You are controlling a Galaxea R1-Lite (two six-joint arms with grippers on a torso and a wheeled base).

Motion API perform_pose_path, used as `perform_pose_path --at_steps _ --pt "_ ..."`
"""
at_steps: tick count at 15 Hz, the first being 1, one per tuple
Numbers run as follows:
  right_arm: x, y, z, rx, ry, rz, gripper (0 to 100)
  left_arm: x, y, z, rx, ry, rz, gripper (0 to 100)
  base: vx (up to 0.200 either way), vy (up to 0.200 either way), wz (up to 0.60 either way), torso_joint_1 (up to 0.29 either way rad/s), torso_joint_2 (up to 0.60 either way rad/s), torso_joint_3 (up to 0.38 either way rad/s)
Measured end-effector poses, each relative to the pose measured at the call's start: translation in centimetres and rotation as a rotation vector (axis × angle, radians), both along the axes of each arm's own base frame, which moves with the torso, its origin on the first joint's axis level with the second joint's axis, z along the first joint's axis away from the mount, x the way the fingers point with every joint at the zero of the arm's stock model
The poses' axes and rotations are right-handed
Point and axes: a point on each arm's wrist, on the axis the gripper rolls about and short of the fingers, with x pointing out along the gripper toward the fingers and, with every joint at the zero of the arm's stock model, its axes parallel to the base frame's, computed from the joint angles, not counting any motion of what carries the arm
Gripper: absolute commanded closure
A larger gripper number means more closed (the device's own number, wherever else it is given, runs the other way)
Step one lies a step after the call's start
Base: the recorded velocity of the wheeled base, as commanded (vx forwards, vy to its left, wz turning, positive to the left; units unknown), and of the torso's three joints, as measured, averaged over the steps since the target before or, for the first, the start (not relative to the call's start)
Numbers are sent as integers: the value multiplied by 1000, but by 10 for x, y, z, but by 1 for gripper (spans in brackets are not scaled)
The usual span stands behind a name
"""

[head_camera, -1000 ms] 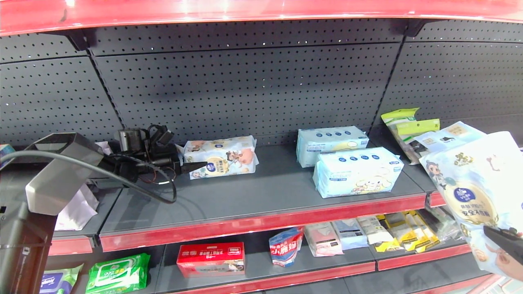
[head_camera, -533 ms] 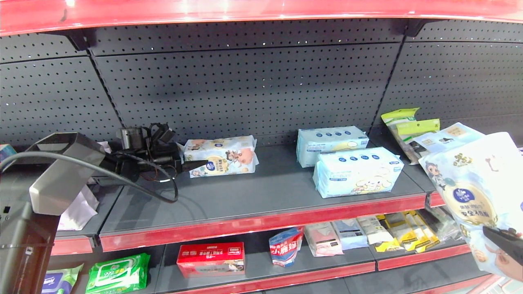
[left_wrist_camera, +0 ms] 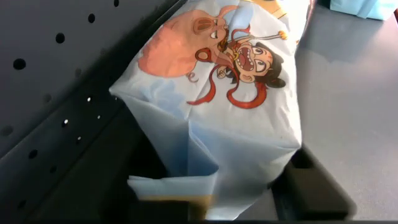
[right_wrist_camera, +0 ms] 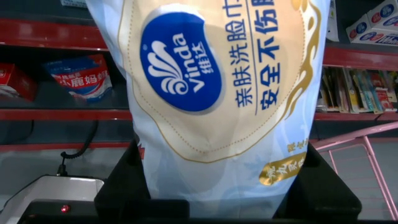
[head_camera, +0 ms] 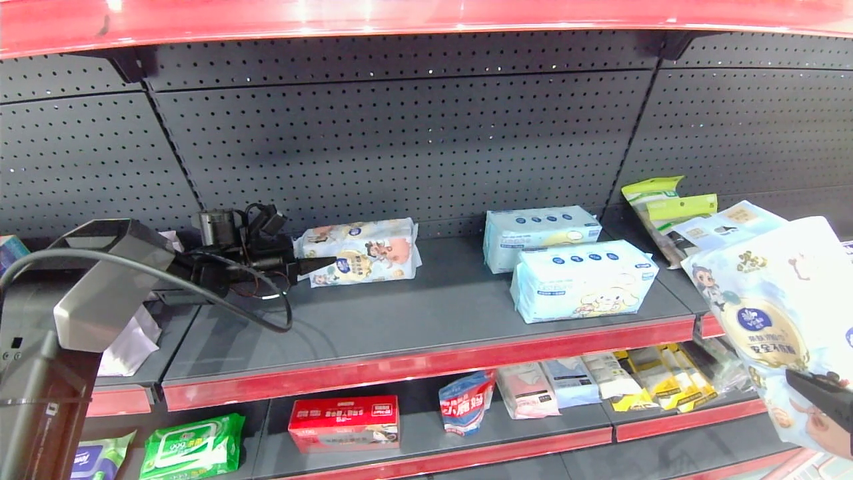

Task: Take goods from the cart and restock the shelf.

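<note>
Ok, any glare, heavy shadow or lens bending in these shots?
Head view: white glare streaks on the red top shelf edge, which also bows from the lens. Left wrist view: the tissue pack is bright, with dark shadow between it and the pegboard. Right wrist view: the pouch is evenly lit, no strong glare.

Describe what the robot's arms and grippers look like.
The left arm has a boxy silver-grey shell, with a black cable looping forward to a black wrist cluttered with thin wires. The left gripper is black, tapering to a point. The right gripper is likewise black and matte.
</note>
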Motion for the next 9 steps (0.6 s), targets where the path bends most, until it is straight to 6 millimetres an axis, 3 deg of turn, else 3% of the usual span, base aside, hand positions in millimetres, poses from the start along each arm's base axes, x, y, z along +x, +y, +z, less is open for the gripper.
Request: perform_pose_path --at_steps 5,9 --pt "2 0 1 -1 3 1 100 -3 0 4 -7 -15 -23 100 0 0 0 0 0 0" --pt "5 0 2 -1 -4 1 100 -21 0 14 -18 34 -32 100 0 0 0 0 0 0"
